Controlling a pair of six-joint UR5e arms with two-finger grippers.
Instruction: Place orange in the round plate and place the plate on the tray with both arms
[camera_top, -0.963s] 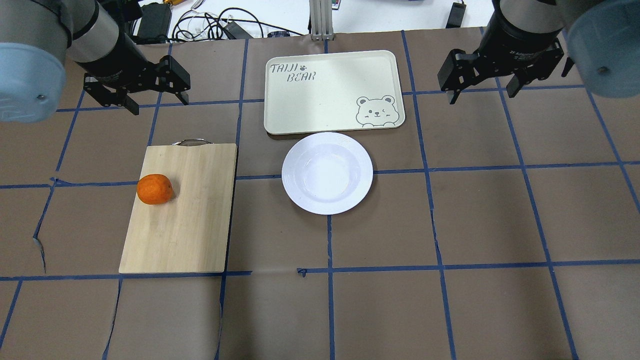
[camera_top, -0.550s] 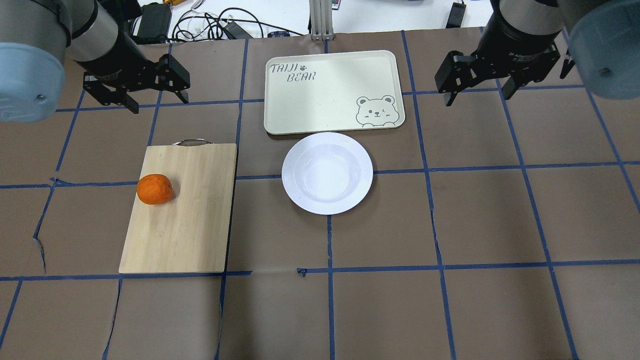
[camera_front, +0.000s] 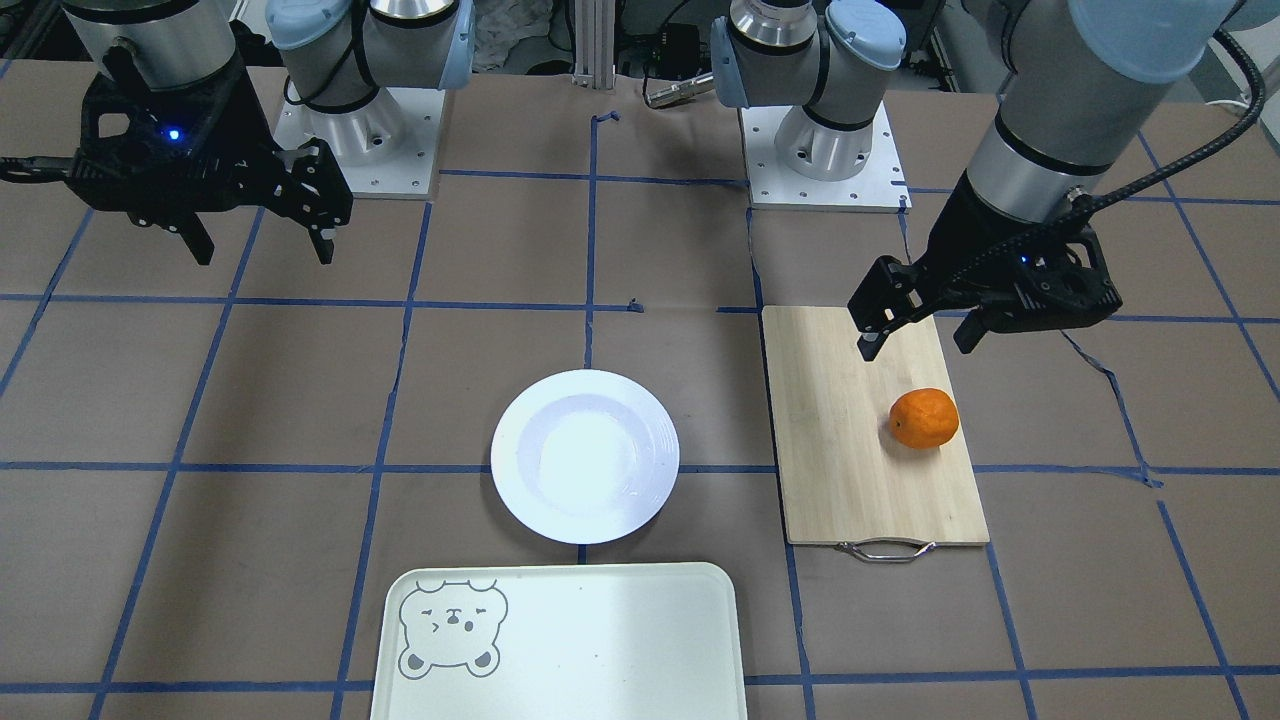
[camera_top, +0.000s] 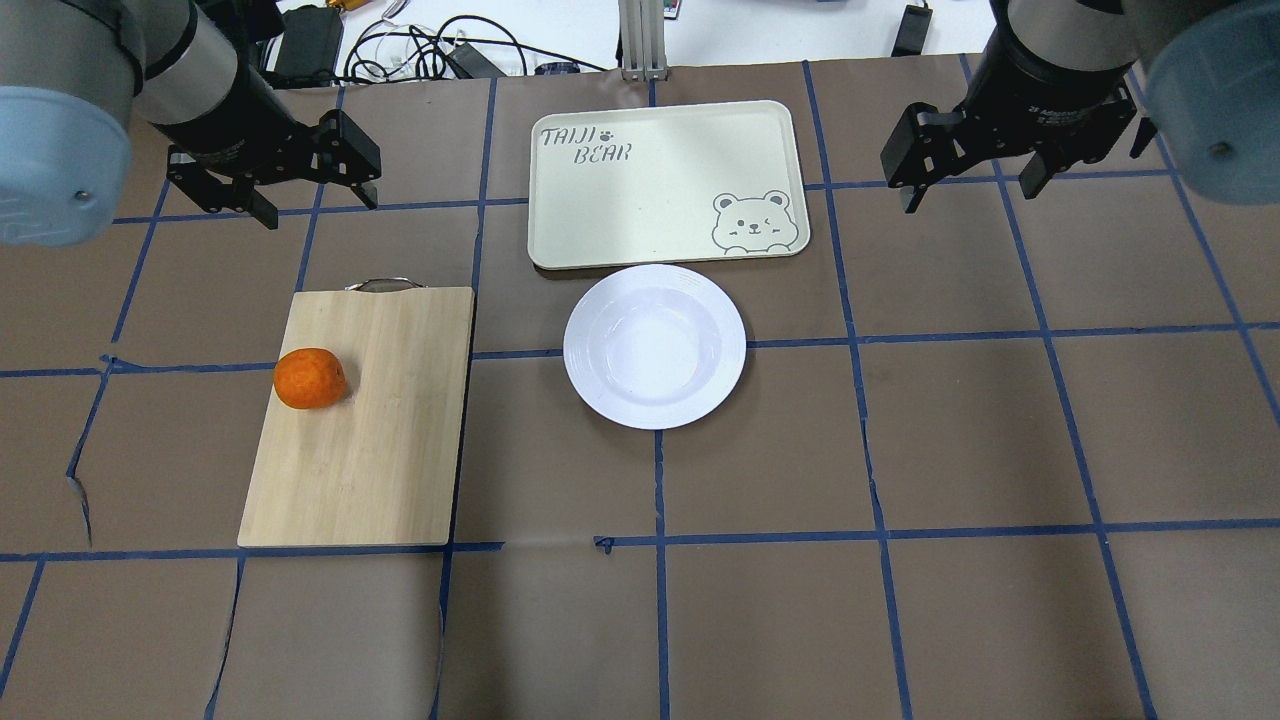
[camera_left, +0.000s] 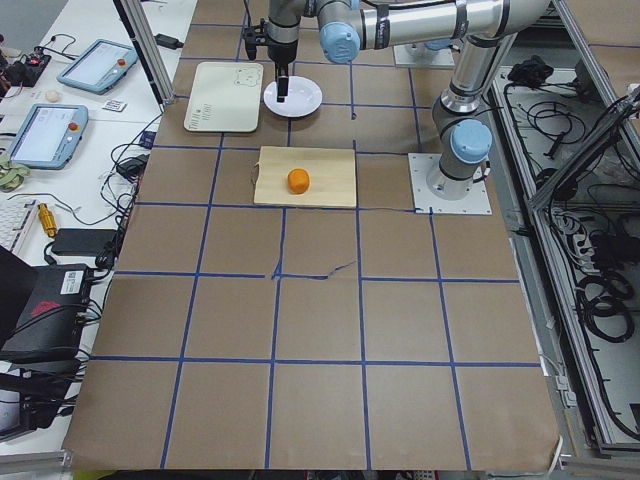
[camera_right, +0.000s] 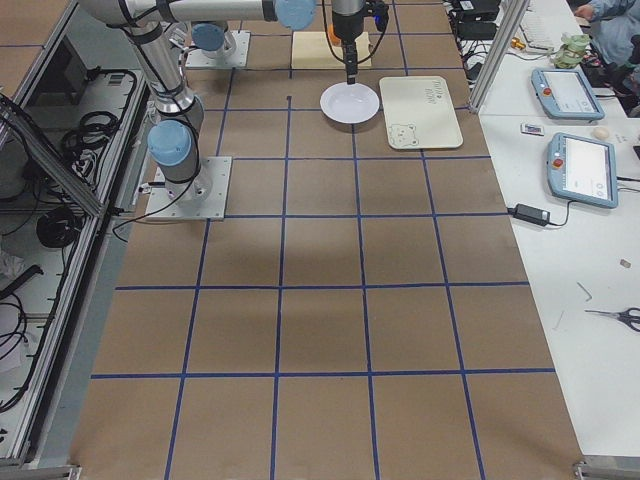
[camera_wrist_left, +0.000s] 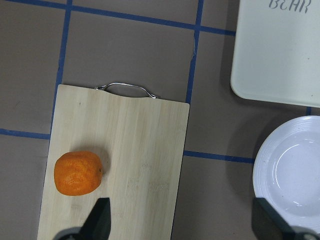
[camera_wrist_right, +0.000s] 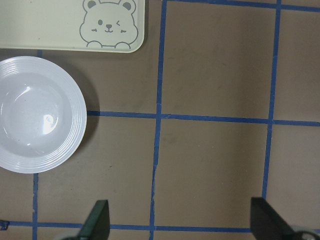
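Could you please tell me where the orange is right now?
In the overhead view the orange lies at left on the wooden cutting board, near its left edge, apart from the round plate.

Front view crops tray (camera_front: 620, 640); left wrist view crops round plate (camera_wrist_left: 262, 173)

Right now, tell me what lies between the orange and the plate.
Overhead view: from the orange, the rest of its cutting board, then bare table with a blue tape line up to the plate. Nothing else.
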